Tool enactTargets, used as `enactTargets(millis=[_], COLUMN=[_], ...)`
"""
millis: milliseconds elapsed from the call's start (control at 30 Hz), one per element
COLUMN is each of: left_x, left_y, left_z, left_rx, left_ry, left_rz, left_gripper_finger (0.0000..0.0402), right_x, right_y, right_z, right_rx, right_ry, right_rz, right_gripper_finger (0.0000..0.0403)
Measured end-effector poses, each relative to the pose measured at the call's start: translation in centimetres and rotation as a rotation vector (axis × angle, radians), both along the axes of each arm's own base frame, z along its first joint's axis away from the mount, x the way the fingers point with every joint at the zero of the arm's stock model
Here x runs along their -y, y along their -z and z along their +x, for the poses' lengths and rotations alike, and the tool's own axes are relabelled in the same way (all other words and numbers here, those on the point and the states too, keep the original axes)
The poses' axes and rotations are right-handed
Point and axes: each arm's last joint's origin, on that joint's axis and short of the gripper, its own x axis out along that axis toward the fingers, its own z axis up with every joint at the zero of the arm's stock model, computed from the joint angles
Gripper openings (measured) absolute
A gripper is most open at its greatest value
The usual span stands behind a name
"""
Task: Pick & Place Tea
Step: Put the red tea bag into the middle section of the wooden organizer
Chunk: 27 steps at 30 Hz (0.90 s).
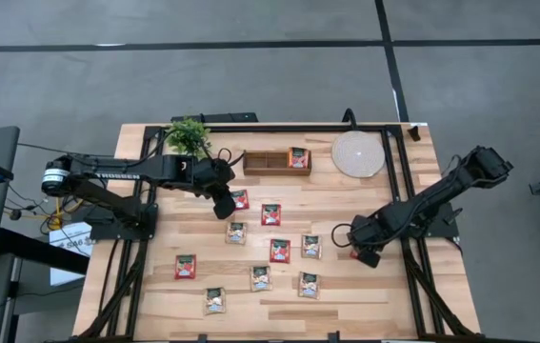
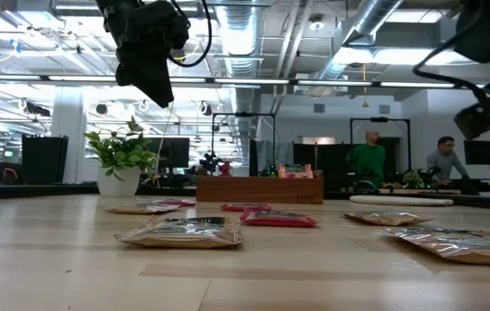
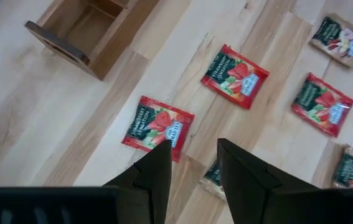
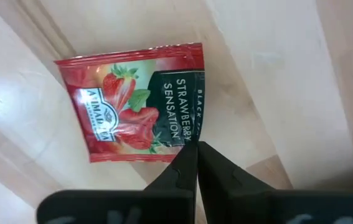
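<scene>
Several tea sachets, red and pale, lie flat on the wooden table (image 1: 346, 205), among them red ones (image 1: 270, 213) (image 1: 280, 250). Another red sachet (image 1: 297, 157) sits in the right compartment of the brown tray (image 1: 270, 162). My right gripper (image 1: 363, 253) is at the table's right side, pointing down, shut on a red strawberry sachet (image 4: 139, 106). My left gripper (image 3: 192, 165) hangs open above the table near the tray. It has nothing between its fingers, and a red sachet (image 3: 157, 123) lies below it. My right gripper pinches the red sachet at one edge (image 4: 188, 140), near a corner, between its two fingertips, coming from above and pointing down. The rest of the sachet spreads out to one side of the fingers, its printed face up. Whether it is clear of the table I cannot tell.
A potted plant (image 1: 189, 135) stands at the far left by the tray. A round pale disc (image 1: 358, 153) lies at the far right. Black rails (image 1: 398, 191) run along the table's sides. Bare wood shows between the sachets and the near edge.
</scene>
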Motion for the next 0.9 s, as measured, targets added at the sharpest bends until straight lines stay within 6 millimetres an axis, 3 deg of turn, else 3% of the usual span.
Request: enactTargets(millis=[233,533,900], left_x=[0.3,0.4,0.3], left_y=[-0.2,-1.2,-2.0], left_z=[0.3,1.6,2.2], left_rx=[0.049,0.218,0.320], left_ry=[0.027,0.061,0.090], left_rz=[-0.097,-0.157,-0.126], left_gripper_finger=[0.0122,0.0122,0.0122], right_x=[-0.4,0.0,3.8], right_y=[-2.7,-8.2,-12.4], right_z=[1.1,3.3,6.0], right_rx=[0.036,0.162,0.267], right_ry=[-0.085,-0.174,-0.282], right_rz=[-0.049,-0.173,-0.284], right_gripper_finger=[0.0000,0.0000,0.0000])
